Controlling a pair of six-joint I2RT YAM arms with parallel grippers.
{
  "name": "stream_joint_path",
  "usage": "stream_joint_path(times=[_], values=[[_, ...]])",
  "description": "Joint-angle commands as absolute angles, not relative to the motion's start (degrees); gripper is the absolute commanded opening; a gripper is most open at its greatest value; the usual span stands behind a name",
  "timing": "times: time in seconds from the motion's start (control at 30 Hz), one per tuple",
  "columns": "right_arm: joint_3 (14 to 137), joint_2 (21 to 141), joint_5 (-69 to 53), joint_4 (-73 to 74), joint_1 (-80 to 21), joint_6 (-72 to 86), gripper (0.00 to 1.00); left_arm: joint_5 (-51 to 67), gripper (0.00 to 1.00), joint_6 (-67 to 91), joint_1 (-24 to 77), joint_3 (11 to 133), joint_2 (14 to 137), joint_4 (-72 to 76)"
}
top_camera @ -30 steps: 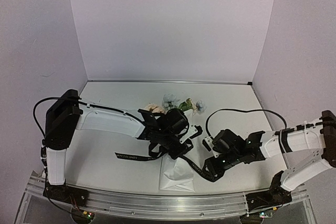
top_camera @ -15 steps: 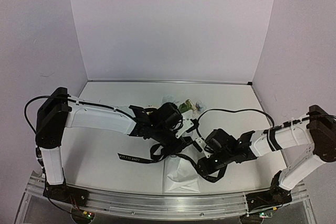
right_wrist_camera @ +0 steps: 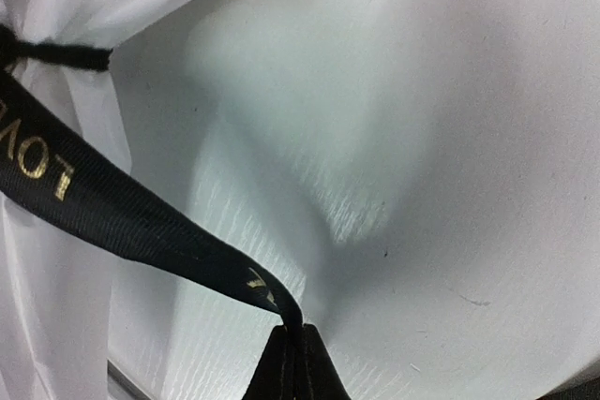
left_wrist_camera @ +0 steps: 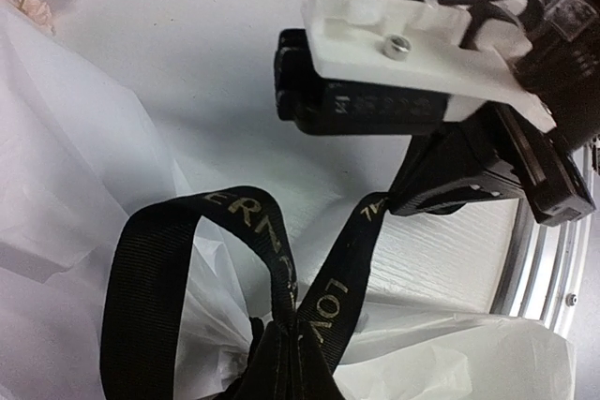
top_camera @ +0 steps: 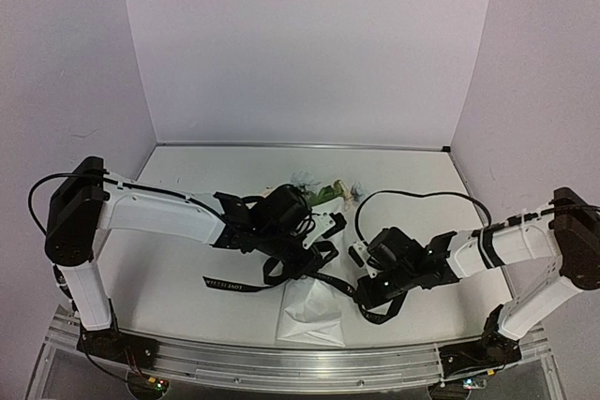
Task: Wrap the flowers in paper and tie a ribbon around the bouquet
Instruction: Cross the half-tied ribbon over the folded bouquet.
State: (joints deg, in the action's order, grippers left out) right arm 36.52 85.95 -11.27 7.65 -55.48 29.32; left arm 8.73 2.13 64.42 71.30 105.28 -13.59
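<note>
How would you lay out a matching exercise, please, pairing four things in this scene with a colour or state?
1 ribbon
2 paper
3 flowers
4 right gripper

A shut on a ribbon end
B white, crumpled
C black with gold lettering
D peach and pale blue, with green leaves

Pairs: 1-C, 2-B, 3-D, 4-A.

Flowers (top_camera: pixel 325 193), pale blue and peach with green leaves, lie mid-worktop (top_camera: pixel 169 280), blooms toward the far wall. White paper (top_camera: pixel 312 316) wraps the stems, its crinkled end flaring toward the near edge. The black, gold-lettered ribbon (top_camera: pixel 236 284) loops around the paper. One tail lies flat leftward, and another is pinched in the right claw (right_wrist_camera: pixel 298 339).
</note>
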Motion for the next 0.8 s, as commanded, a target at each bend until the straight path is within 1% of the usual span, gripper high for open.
stream_joint_path(times=[0.0, 0.27, 0.77], values=[[41.6, 86.4, -13.7, 7.9, -53.5, 31.8, 0.00, 10.7, 0.00, 2.2, 64.2, 70.0, 100.7, -8.4], [48.8, 92.3, -19.4, 7.4, -51.2, 34.9, 0.00, 12.4, 0.00, 0.9, 64.2, 70.2, 101.1, -8.8], [51.1, 96.8, -22.9, -1.8, -48.1, 40.1, 0.00, 14.4, 0.00, 0.3, 64.3, 71.1, 103.2, -12.7]])
